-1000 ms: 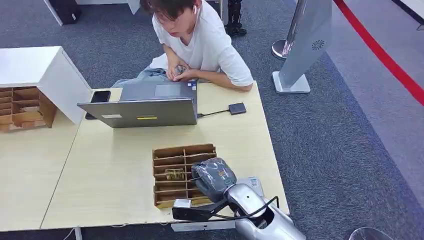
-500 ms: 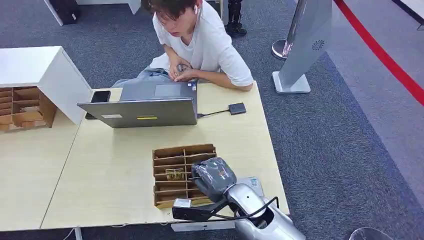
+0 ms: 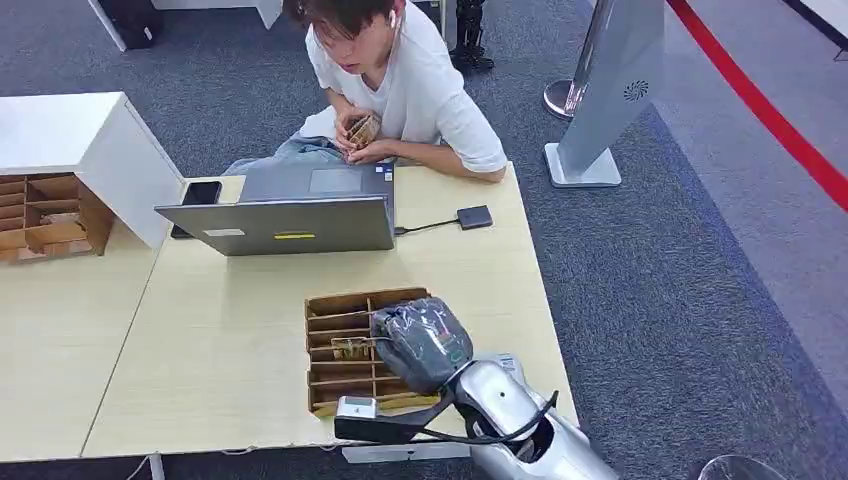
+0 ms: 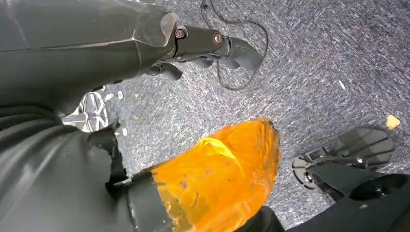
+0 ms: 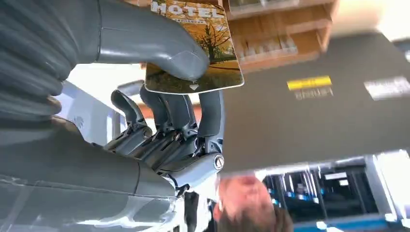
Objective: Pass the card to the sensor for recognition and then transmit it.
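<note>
Head view: one right hand, grey covered, sits over the right part of one wooden slotted box near the table's near edge. Fingers hidden under the cover here, grip cannot be told from this view. One open laptop stands toward the far edge, with one black phone by its left corner and one small dark sensor pad cabled on its right, well apart from the hand. One person sits at the far edge holding a small patterned thing, too small to identify. A second slotted box sits on the adjoining table at left, beside one white cabinet.

Right wrist view: one card, printed "HOTEL" with a tree picture, pinched between the thick thumb and the darker fingers of the right hand. Card edge lies close to the box slots. Laptop's dark lid fills the background.

Left wrist view: left hand hangs over grey carpet; fingers loosely curled, holding nothing. One orange translucent piece sits against it.
</note>
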Controlling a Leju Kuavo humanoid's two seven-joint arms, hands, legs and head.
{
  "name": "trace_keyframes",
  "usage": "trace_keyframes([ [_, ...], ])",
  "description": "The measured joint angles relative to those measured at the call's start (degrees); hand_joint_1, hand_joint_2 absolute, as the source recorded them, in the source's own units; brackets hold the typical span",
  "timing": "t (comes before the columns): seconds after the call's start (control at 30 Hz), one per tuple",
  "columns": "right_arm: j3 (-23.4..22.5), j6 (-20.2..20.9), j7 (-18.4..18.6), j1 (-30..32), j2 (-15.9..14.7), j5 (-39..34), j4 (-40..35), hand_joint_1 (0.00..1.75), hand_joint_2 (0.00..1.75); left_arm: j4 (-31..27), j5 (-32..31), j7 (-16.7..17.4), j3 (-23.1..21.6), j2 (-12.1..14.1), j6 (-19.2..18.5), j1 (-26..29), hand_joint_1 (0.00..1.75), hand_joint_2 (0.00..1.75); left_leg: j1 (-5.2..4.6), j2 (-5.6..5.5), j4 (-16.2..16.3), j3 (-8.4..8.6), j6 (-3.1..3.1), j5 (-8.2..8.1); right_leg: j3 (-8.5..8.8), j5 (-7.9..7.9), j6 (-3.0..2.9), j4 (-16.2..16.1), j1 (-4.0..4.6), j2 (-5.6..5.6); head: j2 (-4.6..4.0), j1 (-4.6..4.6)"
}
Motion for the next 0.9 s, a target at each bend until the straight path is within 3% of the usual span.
trace_keyframes([
  [0.2,-0.6,-1.0,-0.1,0.4,-1.0,0.3,-4.9,1.47,1.75,0.0,0.2,-0.4,0.9,0.0,0.3,0.3,0.0,0.0,0.0,0.0,0.0,0.0,0.0,0.0,0.0,0.0,0.0,0.0,0.0,0.0,0.0,0.0],
  [0.4,-1.3,-1.7,-0.5,0.5,-1.8,0.6,-8.1,1.62,1.75,0.0,0.1,-0.5,1.3,0.0,0.5,0.5,0.0,0.0,0.0,0.0,0.0,0.0,0.0,0.0,0.0,0.0,0.0,0.0,0.0,0.0,0.0,0.0],
  [0.9,-2.4,-2.6,-1.6,-0.6,-1.9,-1.7,-9.0,1.75,1.75,0.0,-0.9,-0.7,1.4,-0.1,0.3,0.4,0.0,0.0,0.0,0.0,0.0,-0.01,0.0,0.0,0.0,0.0,0.0,0.0,0.0,0.0,0.0,0.0],
])
